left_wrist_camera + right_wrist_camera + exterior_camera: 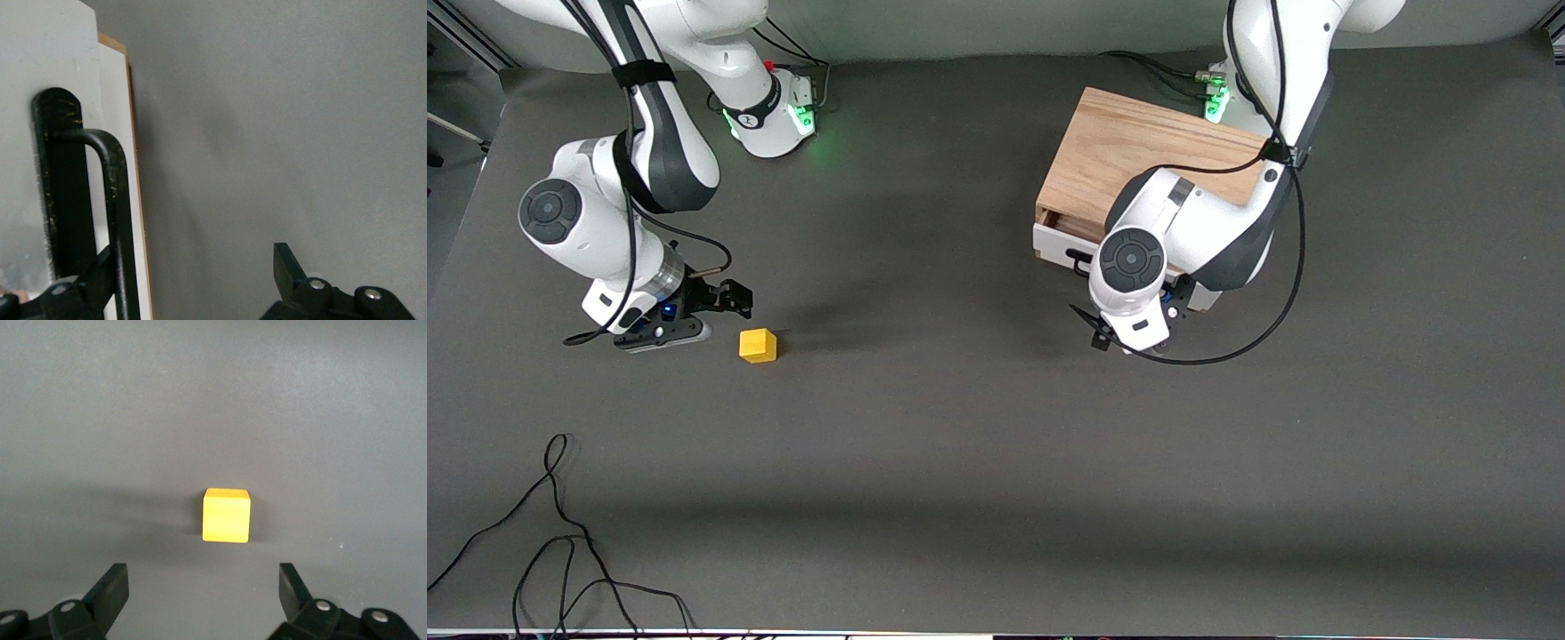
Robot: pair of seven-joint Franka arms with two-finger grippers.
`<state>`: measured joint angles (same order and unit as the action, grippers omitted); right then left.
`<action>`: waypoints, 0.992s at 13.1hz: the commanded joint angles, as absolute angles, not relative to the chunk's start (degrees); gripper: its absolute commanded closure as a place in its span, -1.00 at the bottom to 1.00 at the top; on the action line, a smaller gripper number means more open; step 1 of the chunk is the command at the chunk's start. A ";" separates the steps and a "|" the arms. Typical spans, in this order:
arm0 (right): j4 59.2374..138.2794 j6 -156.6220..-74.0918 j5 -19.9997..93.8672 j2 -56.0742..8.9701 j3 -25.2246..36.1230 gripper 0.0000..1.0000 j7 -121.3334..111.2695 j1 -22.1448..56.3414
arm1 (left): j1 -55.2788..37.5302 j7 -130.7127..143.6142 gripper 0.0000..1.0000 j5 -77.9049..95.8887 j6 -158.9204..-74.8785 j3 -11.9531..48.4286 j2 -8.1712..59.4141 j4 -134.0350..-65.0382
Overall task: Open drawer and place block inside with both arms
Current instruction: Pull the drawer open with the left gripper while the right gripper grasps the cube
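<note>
Drawer [1060, 242] is seen slightly pulled out of the oak box [1129, 151], which stands on the table [960, 444] toward the left arm's end. In the front view the white front panel is largely covered by the left arm [1192, 231], and only one end of the black handle [1080, 260] shows. The left wrist view supplies what is hidden there: the handle [110, 200] is seen close up against the white panel [40, 67], and the fingers [290, 270] of the left gripper [193, 280] are spread, one at the handle, the other well clear of it over bare table.

Block [758, 345] lies on the table toward the right arm's end, just beside the right gripper [734, 298], which is held well above the table. In the front view the gripper's opening is hard to judge; the right wrist view shows its fingers [110, 587] spread wide, the block [226, 515] lying ahead of them, untouched and resting flat.

A loose black cable [551, 533] lies at the table edge nearest the front camera.
</note>
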<state>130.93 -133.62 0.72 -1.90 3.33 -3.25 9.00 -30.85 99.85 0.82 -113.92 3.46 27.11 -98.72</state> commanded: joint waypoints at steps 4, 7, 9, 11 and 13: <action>133.68 -143.60 -0.44 -6.41 3.78 -0.99 -2.99 9.14 | -30.94 100.20 -1.00 0.35 -114.61 3.52 32.34 -90.01; 133.59 -147.38 -0.44 -9.92 4.22 -0.99 -2.99 9.14 | -30.94 100.28 -1.00 0.44 -115.57 3.52 33.66 -88.16; 133.59 -148.44 -0.44 -10.89 4.22 -0.99 -2.99 9.14 | -30.94 100.37 -1.00 0.53 -116.01 3.52 34.45 -86.58; 133.24 -148.62 -0.53 -11.77 4.31 -0.99 -2.99 9.05 | -30.94 100.46 -1.00 0.53 -117.24 3.52 35.07 -85.35; 133.24 -150.28 -0.53 -12.83 4.74 -0.99 -2.99 9.05 | -30.94 100.46 -1.00 0.44 -119.61 3.52 35.07 -85.34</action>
